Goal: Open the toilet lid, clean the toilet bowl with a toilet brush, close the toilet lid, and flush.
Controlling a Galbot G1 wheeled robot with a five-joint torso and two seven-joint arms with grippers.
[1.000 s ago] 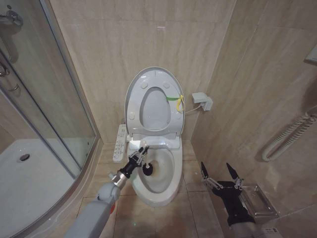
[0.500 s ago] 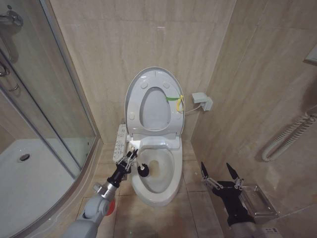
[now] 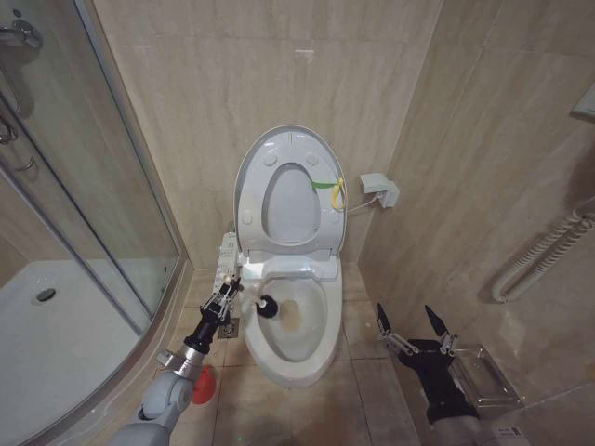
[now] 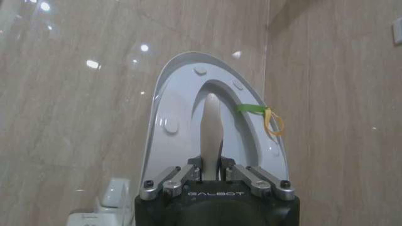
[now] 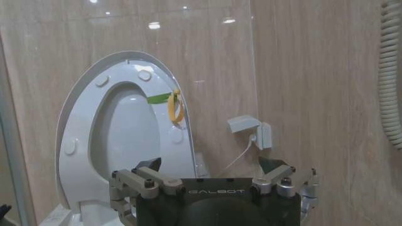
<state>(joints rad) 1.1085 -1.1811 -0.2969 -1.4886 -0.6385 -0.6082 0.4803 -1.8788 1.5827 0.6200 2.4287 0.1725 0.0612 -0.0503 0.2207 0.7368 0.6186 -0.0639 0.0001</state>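
The lid (image 3: 284, 190) stands up against the wall, leaving the bowl (image 3: 290, 336) clear for scrubbing. The left gripper (image 3: 227, 295), jaws clamped on the brush (image 3: 265, 305), holds its bristles at the bowl's left rim. The right gripper (image 3: 416, 327) waits beside the bowl, jaws apart.

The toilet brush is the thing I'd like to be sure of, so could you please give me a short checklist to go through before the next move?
1. Toilet lid raised against the wall: ok.
2. Left gripper shut on the toilet brush: ok.
3. Bristle head at the left rim of the toilet bowl: ok.
4. Red cup holder standing on the floor left of the bowl: ok.
5. Right gripper open, parked right of the bowl: ok.
6. Bowl fully cleaned: cannot tell.
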